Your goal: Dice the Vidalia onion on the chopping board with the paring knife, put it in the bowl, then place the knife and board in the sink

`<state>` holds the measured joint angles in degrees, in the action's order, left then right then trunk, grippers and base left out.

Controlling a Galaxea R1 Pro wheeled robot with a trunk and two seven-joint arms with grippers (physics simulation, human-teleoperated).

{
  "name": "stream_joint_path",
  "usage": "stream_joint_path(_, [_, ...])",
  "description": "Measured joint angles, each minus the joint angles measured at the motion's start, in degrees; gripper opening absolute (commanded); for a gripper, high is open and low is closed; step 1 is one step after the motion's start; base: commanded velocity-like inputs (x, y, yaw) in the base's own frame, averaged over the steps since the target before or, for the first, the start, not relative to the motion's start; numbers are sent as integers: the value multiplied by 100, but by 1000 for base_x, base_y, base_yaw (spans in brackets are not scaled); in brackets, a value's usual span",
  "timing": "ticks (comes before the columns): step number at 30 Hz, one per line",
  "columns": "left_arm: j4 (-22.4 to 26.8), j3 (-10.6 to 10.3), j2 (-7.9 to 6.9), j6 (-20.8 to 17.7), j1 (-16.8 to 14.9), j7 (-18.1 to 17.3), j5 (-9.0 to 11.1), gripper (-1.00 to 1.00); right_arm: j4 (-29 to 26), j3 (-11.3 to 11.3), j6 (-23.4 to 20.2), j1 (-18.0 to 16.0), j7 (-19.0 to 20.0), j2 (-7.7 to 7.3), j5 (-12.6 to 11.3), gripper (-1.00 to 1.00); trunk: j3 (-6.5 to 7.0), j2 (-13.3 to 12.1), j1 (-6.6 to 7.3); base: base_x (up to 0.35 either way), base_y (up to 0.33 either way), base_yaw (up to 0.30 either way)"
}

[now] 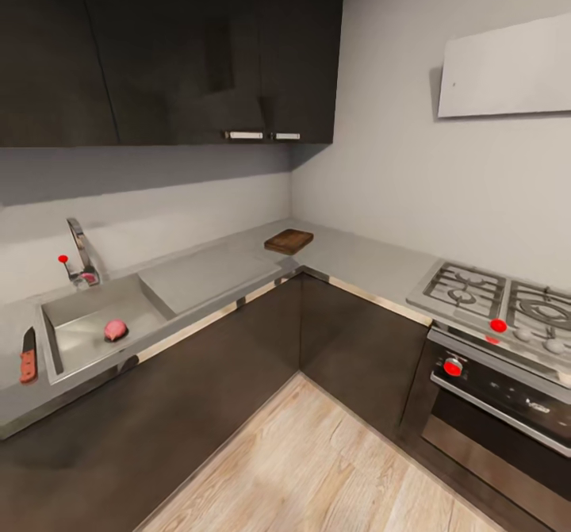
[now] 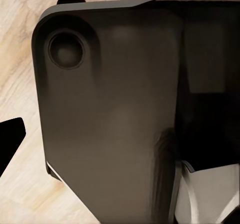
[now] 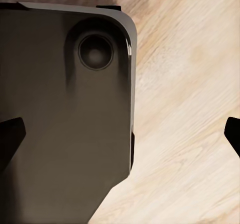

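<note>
Onion (image 1: 116,329) sits in the sink (image 1: 75,308) basin, below the faucet (image 1: 79,251); paring knife (image 1: 28,355) lies on the table (image 1: 206,272) just beside the sink's far-left rim, chopping board (image 1: 289,241) well apart in the table's corner near the stove (image 1: 496,310). Right gripper (image 3: 122,134) spread wide — dark fingertips (image 3: 10,134) at opposite edges of the wrist view, over the robot's dark base (image 3: 65,109) and wood floor (image 3: 190,109). Left gripper (image 2: 10,141) — one fingertip visible, can't tell its state.
</note>
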<state>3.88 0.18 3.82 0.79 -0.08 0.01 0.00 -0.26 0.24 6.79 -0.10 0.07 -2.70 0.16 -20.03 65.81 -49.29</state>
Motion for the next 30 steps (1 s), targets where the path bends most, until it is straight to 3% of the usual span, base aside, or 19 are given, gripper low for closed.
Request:
stream_joint_path(11, [4, -2, 3, 0, 0, 11, 0, 100, 1, 1, 1, 2, 1, -2, 0, 100, 197, -441, 243, 44, 0, 0])
stream_joint_path(30, [-7, -2, 4, -8, 0, 15, 0, 100, 1, 0, 0, 2, -6, -1, 0, 100, 539, -1203, 663, 317, 0, 8])
